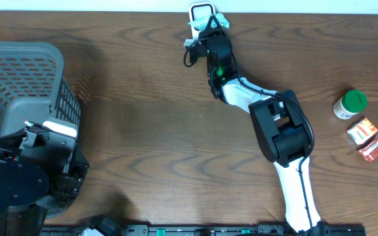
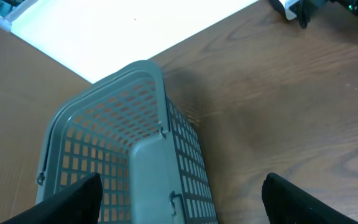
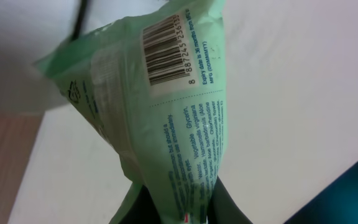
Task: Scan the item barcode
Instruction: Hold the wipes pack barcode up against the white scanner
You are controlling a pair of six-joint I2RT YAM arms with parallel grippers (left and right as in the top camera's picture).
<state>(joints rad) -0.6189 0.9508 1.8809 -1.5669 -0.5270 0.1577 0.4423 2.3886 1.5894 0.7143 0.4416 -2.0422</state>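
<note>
The right gripper [image 3: 174, 211] is closed almost fully, its two dark fingers [image 3: 227, 204] pinching the narrow lower end of a green film pouch [image 3: 166, 143]. The pouch fans upward and outward from that pinch, creased and folded over on itself. That says it is soft and light, with no stiffness of its own. A printed barcode [image 3: 166, 53] sits near the top, well away from the fingers, and faces the wrist camera on a fairly flat stretch of film.

Handling judgement: the film looks smooth and could slide in a light pinch, so a firm hold on the sealed end or edge is the sensible place to hold it. Squeezing nearer the code would wrinkle it and spoil the read. Because the pouch flops, the free end will sag or twist as the wrist turns, and slow tilts should keep the bars flat.

In the overhead view the pouch [image 1: 216, 21] is held at the far edge of the table, just beside a white framed device [image 1: 202, 11]. I take this for the scanner, though it is too small there to be sure.

Further out, a green-capped bottle [image 1: 350, 103] and orange packets [image 1: 373, 139] lie to the right. The left gripper [image 2: 182, 208] hangs wide open and holds nothing, above the grey plastic basket [image 2: 104, 112].
</note>
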